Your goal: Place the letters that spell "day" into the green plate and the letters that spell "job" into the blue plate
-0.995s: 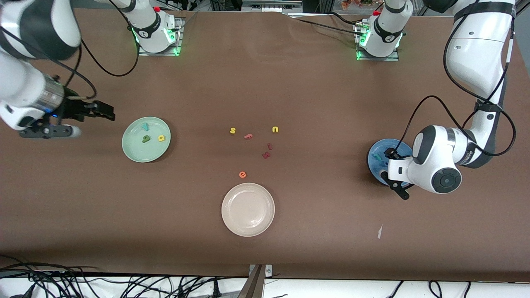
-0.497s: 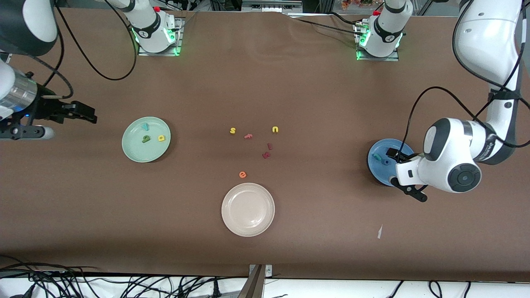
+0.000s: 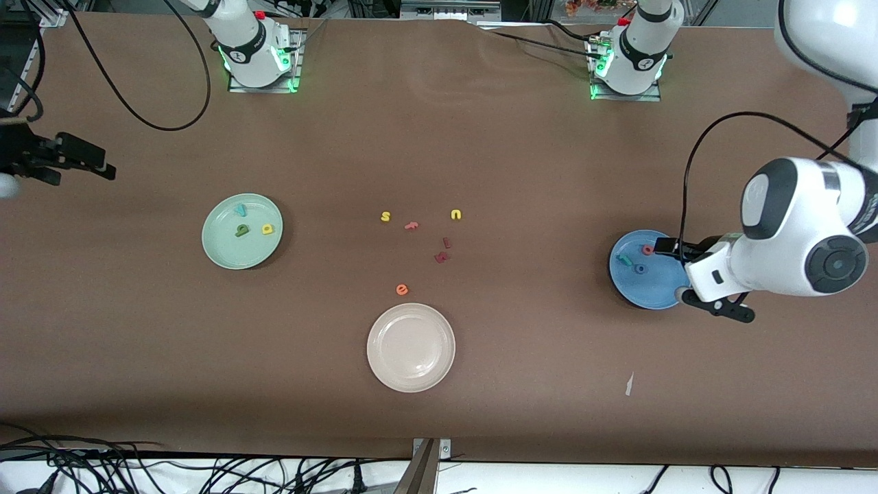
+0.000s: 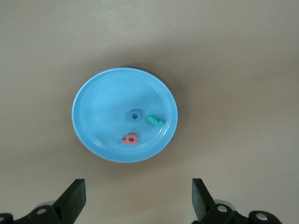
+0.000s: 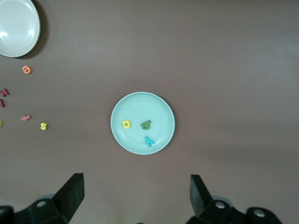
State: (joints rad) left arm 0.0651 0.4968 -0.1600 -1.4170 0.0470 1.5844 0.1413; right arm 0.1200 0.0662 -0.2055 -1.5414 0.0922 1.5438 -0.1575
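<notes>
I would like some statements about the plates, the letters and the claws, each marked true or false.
1. The green plate holds three letters. True.
2. The red b lies on the bare table. False: it lies in the blue plate.
3. The white plate holds the orange e. False: the orange e lies on the table beside it.
4. The left claw is open and holds nothing. True.
5. The right claw is shut. False: it is open.

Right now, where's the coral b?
In the blue plate at the left arm's end of the table, beside the blue o and teal j: coral b.
</notes>
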